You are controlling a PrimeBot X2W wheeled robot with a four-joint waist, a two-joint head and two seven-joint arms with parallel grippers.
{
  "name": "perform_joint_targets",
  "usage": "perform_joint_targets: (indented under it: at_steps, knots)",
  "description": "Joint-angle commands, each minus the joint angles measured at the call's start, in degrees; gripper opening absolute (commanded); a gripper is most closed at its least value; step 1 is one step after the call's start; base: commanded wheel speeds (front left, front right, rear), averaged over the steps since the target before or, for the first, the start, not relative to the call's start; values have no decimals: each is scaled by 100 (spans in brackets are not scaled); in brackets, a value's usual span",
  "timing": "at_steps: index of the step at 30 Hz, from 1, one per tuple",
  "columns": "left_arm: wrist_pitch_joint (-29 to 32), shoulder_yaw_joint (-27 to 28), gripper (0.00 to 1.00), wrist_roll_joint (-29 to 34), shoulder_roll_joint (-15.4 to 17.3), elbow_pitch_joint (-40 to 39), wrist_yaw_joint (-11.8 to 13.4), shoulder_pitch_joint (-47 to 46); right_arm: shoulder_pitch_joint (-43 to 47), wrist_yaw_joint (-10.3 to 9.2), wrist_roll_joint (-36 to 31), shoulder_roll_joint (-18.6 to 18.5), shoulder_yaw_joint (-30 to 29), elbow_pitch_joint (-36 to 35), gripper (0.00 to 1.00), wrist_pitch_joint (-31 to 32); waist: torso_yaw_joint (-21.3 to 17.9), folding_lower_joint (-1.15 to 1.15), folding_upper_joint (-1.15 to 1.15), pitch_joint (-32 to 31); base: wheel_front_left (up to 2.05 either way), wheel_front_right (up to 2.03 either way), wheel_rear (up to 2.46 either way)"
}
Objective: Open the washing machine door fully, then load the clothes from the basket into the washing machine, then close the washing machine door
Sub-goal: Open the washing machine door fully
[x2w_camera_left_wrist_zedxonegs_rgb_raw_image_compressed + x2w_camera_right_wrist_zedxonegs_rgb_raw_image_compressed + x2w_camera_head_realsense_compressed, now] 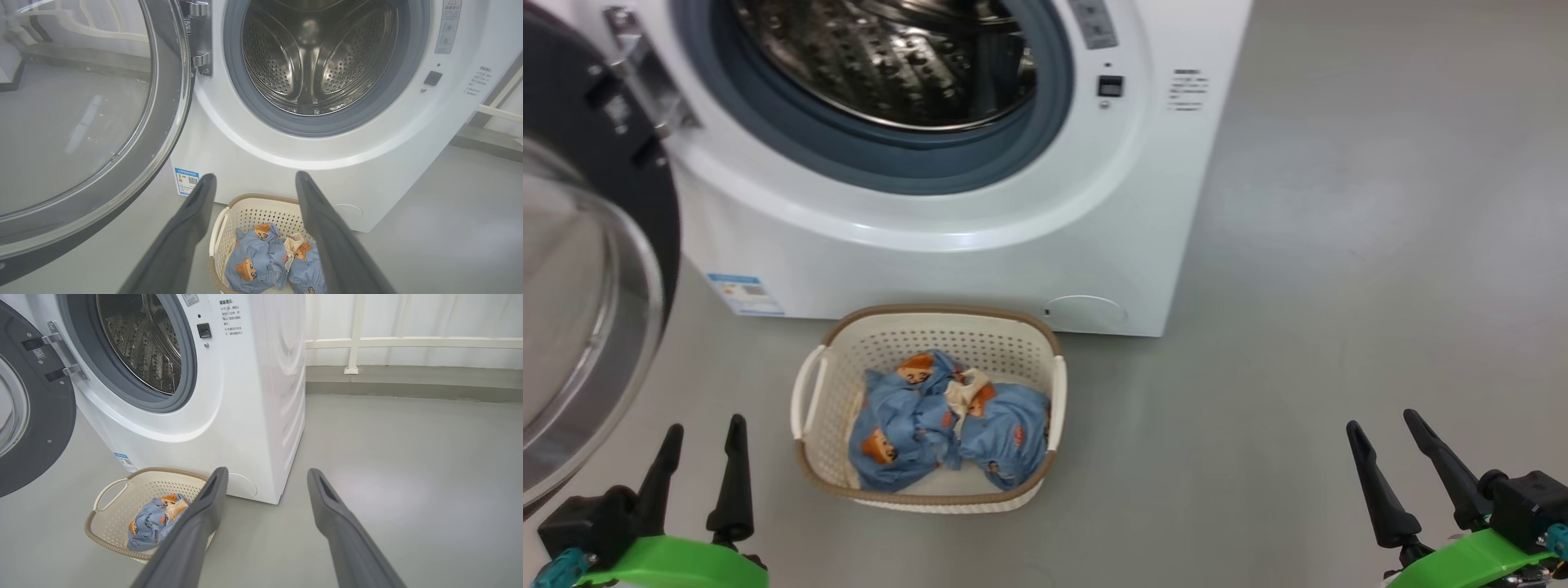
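Left pincer [705,425] and right pincer [1380,419] gaped empty. Blue bear-print denim clothes [947,425] lay in the cream perforated basket [805,392] at eleven o'clock; pinching their bunched middle seemed best.

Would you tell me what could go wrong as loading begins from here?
The blue bear-print garments lie bunched in the cream perforated plastic basket; one grab may lift only part, or drag the basket. The black-rimmed glass door hangs open beside the left arm's open jaws; a swing might knock it.
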Motion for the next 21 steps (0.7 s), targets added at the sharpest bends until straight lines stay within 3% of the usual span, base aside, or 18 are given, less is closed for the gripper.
perform_joint_targets:
  at_steps: [1, 11, 21]
  knots:
    - [-37, 144, 100, -47, 193, -174, -13, -25, 52, 9, -8, -53, 88, -149, 100, -70, -365, 0, 0, -18, 0, 0, 0]
    - [-37, 12, 100, -99, 244, -173, -13, 78, 79, 9, -13, 15, 63, -171, 100, -70, -899, 0, 0, -57, 0, 0, 0]
    - [-37, 9, 100, -119, 264, -214, -13, 145, 91, 9, -21, 74, 27, -191, 100, -70, -1128, 0, 0, -68, 0, 0, 0]
